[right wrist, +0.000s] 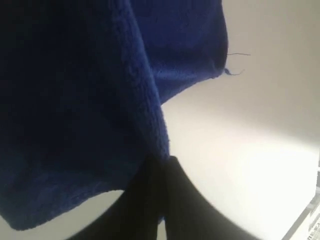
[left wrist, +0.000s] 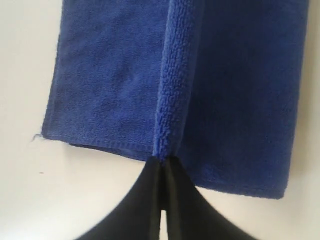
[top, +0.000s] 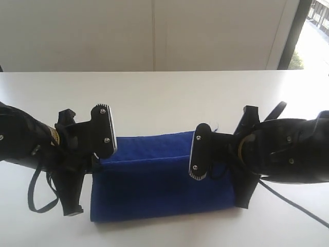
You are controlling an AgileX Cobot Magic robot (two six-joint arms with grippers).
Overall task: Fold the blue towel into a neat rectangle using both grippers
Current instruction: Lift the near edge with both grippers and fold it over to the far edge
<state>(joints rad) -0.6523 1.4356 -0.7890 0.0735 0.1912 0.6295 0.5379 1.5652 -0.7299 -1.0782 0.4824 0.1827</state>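
Left wrist view shows my left claw [left wrist: 162, 162] clenched on a raised ridge of the blue towel [left wrist: 115, 80], the dark fingers [left wrist: 145, 200] pressed together with the fuzzy pleat pinched right at their tips. Beside that ridge the cloth lies flat on the white table [left wrist: 25, 190], and a short loose thread sticks out at one corner.

Right wrist view has my right claw [right wrist: 161, 162] clamped the same way on a fold of the cloth, which hangs dark and close to the lens. Stray threads [right wrist: 235, 62] trail off a corner over the bare table.

From the exterior view, the towel sits toward six o'clock on the table as a wide band running from nine to three o'clock. My left claw grips its nine o'clock end and my right claw its three o'clock end. A layer edge crosses the band between them. Whether the twelve o'clock edge is lifted off the table, I cannot tell.
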